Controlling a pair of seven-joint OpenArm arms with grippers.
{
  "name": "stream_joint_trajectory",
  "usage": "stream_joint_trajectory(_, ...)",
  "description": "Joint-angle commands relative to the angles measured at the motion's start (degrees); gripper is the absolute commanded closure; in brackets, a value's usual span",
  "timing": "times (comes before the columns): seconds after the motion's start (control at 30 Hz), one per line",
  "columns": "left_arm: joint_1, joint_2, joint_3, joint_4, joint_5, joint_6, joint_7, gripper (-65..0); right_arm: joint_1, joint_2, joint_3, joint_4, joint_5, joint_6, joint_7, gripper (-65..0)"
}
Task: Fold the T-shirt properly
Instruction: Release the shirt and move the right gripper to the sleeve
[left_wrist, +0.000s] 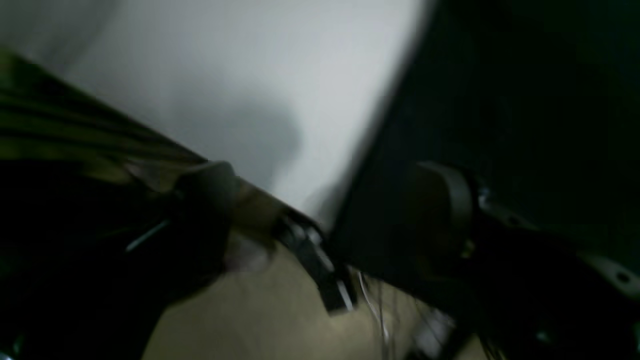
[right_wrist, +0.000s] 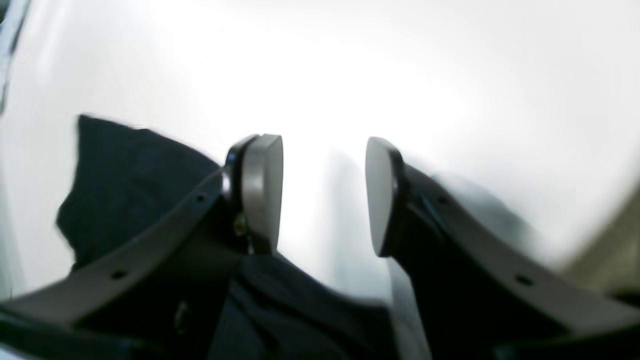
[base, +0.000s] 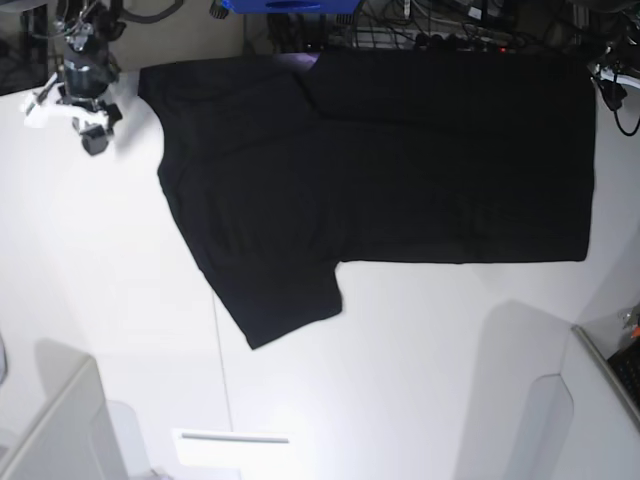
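Because every label below comes from the scene, read each line on its own.

T-shirt: the T-shirt (base: 400, 150) lies spread flat on the white table (base: 420, 360), its top edge along the far side; one sleeve sticks out toward the near left, the body runs to the right.
Fold state: it seems laid double along the far edge, though the black cloth hides the layers; no print shows.
Feel: likely light, limp and not fragile; it should sag and drag if lifted by one point.
Where to hold: probably at hems and corners, such as the sleeve tip or the right-hand edge, both arms lifting together.
Right gripper: the right gripper (right_wrist: 324, 192) stands parted with nothing between the pads, black cloth just below it; in the base view it sits at the far left corner, beside the shoulder.
Left gripper: the left gripper (left_wrist: 325, 210) looks spread apart and empty, next to the dark cloth edge, but that view is dim and smeared.
Hard to see: seams, collar and creases are lost in the black; the left arm is nearly cut off at the base view's right edge.
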Motion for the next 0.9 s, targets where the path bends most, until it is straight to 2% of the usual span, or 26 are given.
stream_joint_trajectory(0.0, -0.4, -1.6, -1.1, 2.1, -0.4, 0.0, -0.9, -51.2, 1.0, 1.3, -1.5, 1.0, 0.0, 0.7, 0.5, -25.2)
stream_joint_trajectory(0.13, -1.7, -4.6, -1.5, 2.9, -0.2, 0.0, -0.8, -50.8, 8.1, 4.1, -6.8, -0.2, 0.0, 0.7, -2.1, -24.8)
stream_joint_trajectory(0.23, -2.2, -5.8, -1.3, 3.2, -0.7, 0.0, -0.8, -50.7, 14.2, 4.3, -8.2, -2.7, 0.0, 0.7, -6.2, -24.5)
stream_joint_trajectory(0.3, -3.6, -5.8, -1.4, 3.1, -0.1, 0.0, -0.8, -46.9, 17.8, 4.3, -8.3, -4.3, 0.0, 0.7, -9.7, -24.5)
stream_joint_trajectory(0.37, -3.9, -6.5, -1.3, 3.0, -0.2, 0.0, -0.8, -36.5, 21.4, 4.1, -8.3, -6.3, 0.0, 0.7, -12.1, -24.5)
stream_joint_trajectory(0.53, -5.2, -8.0, 1.6, 2.9, -0.1, 0.0, -0.9, 0.0, 30.1, 4.3, -8.5, -13.3, 0.0, 0.7, -16.5, -24.6)
stream_joint_trajectory(0.77, -5.3, -8.8, 7.4, 2.9, -0.1, 0.0, -1.0, 0.0, 36.5, 4.4, -8.7, -19.2, -0.1, 0.8, -18.6, -24.9)
stream_joint_trajectory(0.8, -5.3, -9.5, 8.7, 2.9, -0.1, 0.0, -1.0, 0.0, 37.3, 4.7, -9.5, -20.3, -0.1, 0.8, -18.6, -24.9)
stream_joint_trajectory(0.87, -5.3, -10.4, 11.5, 2.7, -0.1, 0.0, -1.0, 0.0, 39.8, 7.5, -13.4, -23.0, -0.2, 0.8, -18.4, -24.9)
